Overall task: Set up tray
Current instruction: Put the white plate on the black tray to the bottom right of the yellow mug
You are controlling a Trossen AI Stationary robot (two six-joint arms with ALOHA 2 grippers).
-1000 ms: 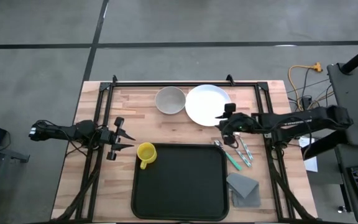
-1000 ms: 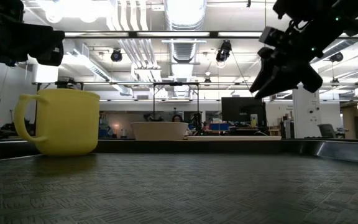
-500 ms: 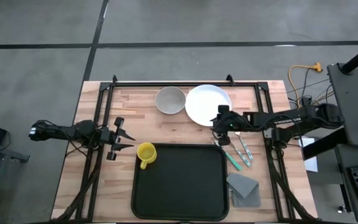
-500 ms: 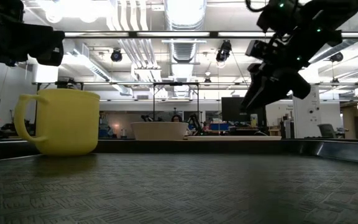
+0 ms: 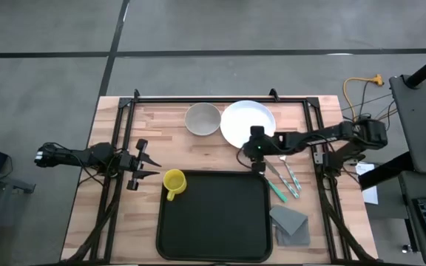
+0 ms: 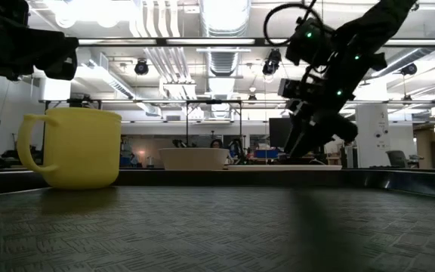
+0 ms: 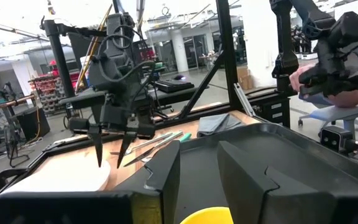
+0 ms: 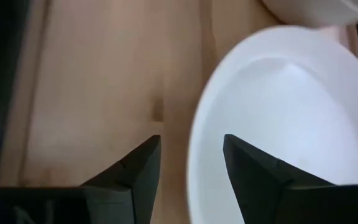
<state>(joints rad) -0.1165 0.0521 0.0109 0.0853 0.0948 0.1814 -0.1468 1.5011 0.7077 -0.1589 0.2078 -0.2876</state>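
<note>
- right gripper (image 5: pixel 255 151) hangs fingers spread at the plate (image 5: pixel 247 123)'s near edge, straddling its rim.
- you're on the plate step: drop lower, pinch the rim, then carry it over.
- tray (image 5: pixel 214 216) sits near centre, with the mug (image 5: pixel 173 182) in its far left corner.
- left gripper (image 5: pixel 145 164) waits left of the mug, fingers apart, empty.

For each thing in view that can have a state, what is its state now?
Large flat black tray: holds only the mug.
Yellow mug: upright, in the tray's corner.
Round white plate: on the wood, empty.
Right pincer: open, over the plate's edge.
Left pincer: open, holding nothing, beside the mug.
</note>
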